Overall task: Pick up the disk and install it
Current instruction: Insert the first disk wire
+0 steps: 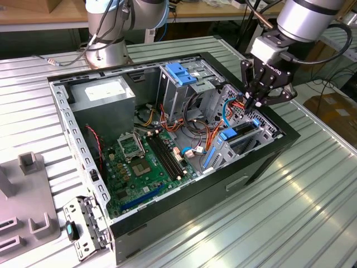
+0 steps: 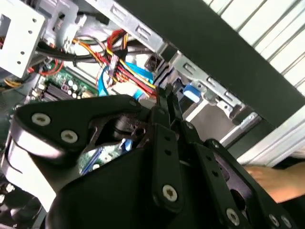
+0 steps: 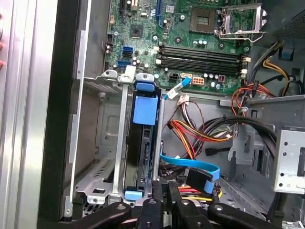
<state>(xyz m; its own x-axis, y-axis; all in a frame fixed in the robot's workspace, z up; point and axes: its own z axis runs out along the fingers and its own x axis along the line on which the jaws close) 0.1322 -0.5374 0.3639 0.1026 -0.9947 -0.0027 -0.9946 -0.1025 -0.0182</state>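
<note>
Pincer [image 1: 257,104]: clenched on something thin, just above bay | disk [image 3: 144,143]: seated on edge in bay | you grip stiff blue rails; drive fragile.

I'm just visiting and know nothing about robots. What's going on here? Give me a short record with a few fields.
Setting: open computer case lying on a slatted metal table
Gripper: lowered at the drive bay corner of the case, fingers closed on something thin
Disk: blue-framed, sitting on edge in its bay slot, beside the gripper in the first wrist view
Nearby: green motherboard, bundled cables
</note>
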